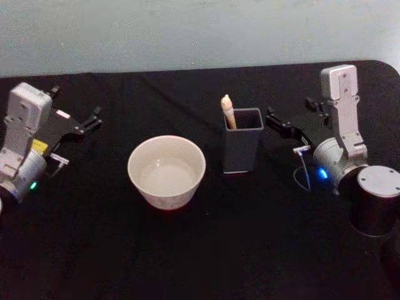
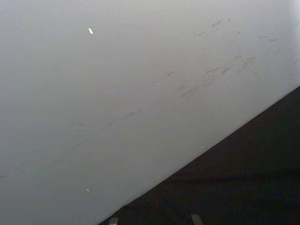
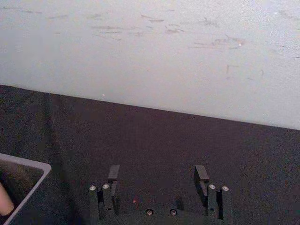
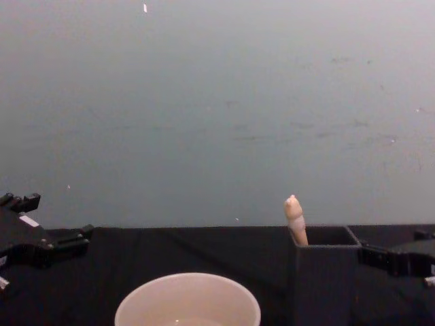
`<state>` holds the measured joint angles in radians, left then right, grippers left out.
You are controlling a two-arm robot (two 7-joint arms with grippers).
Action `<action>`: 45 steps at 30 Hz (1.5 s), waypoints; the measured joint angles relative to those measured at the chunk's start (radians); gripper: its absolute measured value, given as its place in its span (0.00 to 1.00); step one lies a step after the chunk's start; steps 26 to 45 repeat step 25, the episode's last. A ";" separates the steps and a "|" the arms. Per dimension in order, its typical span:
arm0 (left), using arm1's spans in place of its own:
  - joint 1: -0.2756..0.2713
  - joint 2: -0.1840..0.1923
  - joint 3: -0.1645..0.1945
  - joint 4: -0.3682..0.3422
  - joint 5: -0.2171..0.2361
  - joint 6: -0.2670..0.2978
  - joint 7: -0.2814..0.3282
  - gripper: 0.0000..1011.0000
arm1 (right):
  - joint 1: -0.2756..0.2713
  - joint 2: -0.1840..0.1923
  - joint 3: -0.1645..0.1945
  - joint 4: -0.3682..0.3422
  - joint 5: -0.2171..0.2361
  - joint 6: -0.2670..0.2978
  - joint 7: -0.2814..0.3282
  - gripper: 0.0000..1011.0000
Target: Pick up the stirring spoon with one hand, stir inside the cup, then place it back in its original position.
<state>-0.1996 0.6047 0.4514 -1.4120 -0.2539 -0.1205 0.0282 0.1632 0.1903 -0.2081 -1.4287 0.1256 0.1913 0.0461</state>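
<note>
Cream-handled stirring spoon (image 1: 227,110) stands near-upright in your holder box (image 1: 242,149), knob up, right of the cup (image 1: 166,171); right gripper (image 3: 158,180) beside the box, open, empty.

Both arms wear silver-grey wrist housings with screws, black two-fingered grippers, small white labels and glowing indicator lights

table cover (image 1: 206,250): black cloth, matt, fine weave visible in right wrist view
cup (image 1: 166,171): cream-white, smooth, looks ceramic or plastic, slight sheen inside
holder box (image 1: 242,149): dark grey, matt, looks plastic
stirring spoon (image 1: 228,111): handle cream-beige, smooth, matt; sticks out at box's 10 o'clock corner
right gripper (image 1: 279,124): matt black plastic-looking fingers, silver screw heads at base
left gripper (image 1: 87,122): matt black
wrists: silver-grey, metallic look
wall (image 4: 217,109): pale, matt, scuffed
</note>
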 joint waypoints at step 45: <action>0.000 0.000 0.000 0.000 0.000 0.000 0.000 0.99 | 0.000 0.000 0.000 0.000 0.000 0.000 0.000 0.99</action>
